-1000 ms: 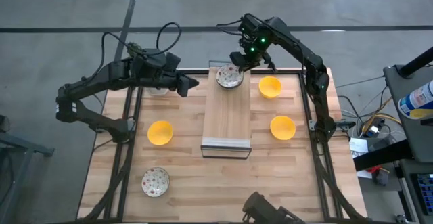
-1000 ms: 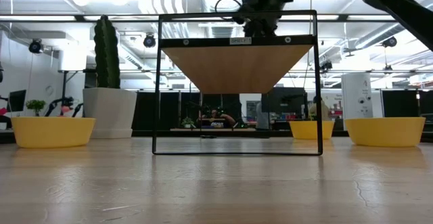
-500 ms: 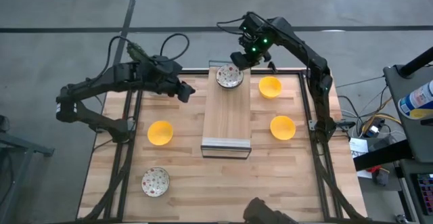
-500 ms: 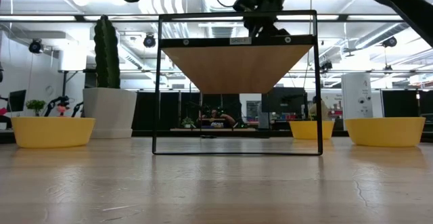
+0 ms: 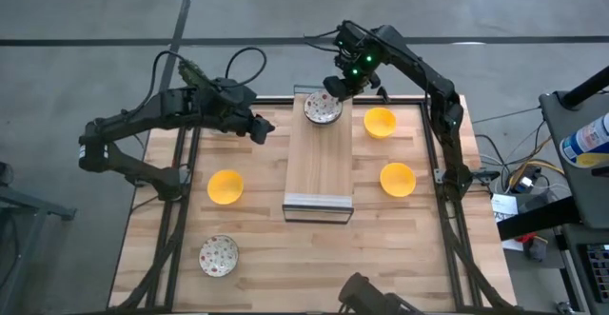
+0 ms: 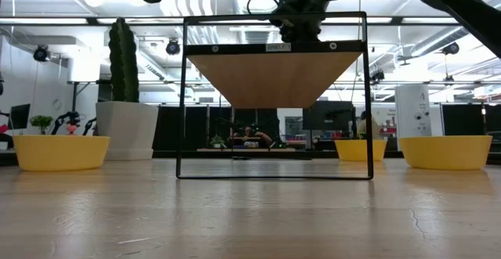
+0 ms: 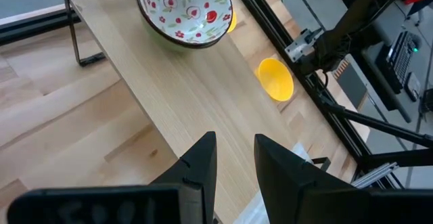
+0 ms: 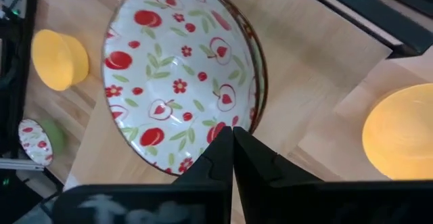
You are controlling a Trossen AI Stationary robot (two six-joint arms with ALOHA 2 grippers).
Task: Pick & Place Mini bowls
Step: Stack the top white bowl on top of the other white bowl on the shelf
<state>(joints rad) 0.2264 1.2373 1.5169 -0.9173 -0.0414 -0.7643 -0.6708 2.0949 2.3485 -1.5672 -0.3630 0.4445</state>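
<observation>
We see two stacked floral bowls [image 5: 323,108] sitting at the top end of the raised shelf [image 5: 320,167] in the frame's centre, so placing has begun. The right gripper [image 5: 336,86] hangs at their rim, fingers together over the rim. The left gripper [image 5: 259,127], jaws slightly apart and empty, hovers upper left. Three yellow bowls [image 5: 225,187] and another floral bowl [image 5: 219,255] at lower left wait on the table [image 5: 381,248].

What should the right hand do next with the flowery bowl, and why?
Probably leave it and move away: the right hand looks shut and empty over the rim of the flowery bowl, which already seems to sit on the raised wooden board.
</observation>
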